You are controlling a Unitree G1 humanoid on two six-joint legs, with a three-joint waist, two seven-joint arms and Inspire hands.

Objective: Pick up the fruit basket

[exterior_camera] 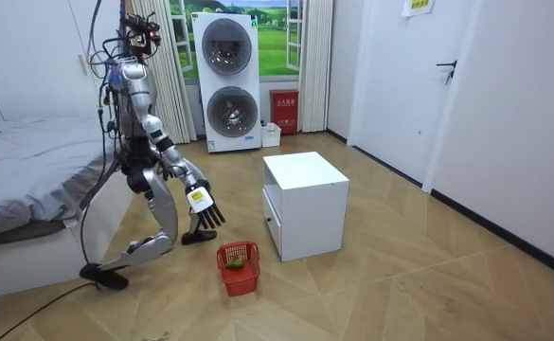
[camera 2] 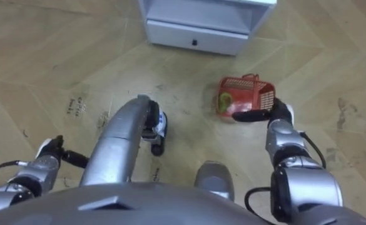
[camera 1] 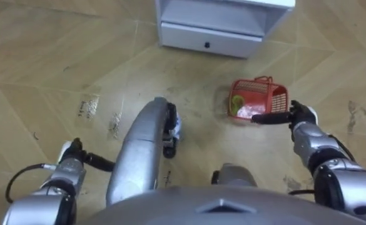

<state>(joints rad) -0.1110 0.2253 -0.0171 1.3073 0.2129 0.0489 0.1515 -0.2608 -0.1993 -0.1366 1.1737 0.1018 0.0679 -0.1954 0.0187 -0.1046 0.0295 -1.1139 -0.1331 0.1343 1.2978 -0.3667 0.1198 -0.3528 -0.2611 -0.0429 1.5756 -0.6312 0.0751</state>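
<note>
As the robot crouches with both knees bent on a pale wooden floor (camera 1: 45, 75), its right hand (camera 1: 298, 115) reaches toward the red basket (camera 1: 258, 100), with its fingers (camera 1: 270, 118) stretched out straight along the basket's near rim; whether they touch it cannot be told. The basket stands on the floor near the white cabinet (camera 1: 223, 19), before its front with the drawer (camera 1: 208, 39). Its handles are raised, and green fruit (camera 1: 236, 103) lies inside. Neither hand holds it. The left hand (camera 1: 76, 151) hangs low on the other side of the robot's knee, well apart from the basket, with its dark fingers extended and empty. Grey scuff marks (camera 1: 89, 106) fleck the boards on that side. In the room view, a bed (exterior_camera: 30, 161) fills the left edge behind the robot. A stacked washer and dryer (exterior_camera: 227, 80) stand against the far wall between curtains (exterior_camera: 316, 57), with a small red box (exterior_camera: 284, 111) beside them. A closed door (exterior_camera: 461, 85) is set in the white wall on the right.
</note>
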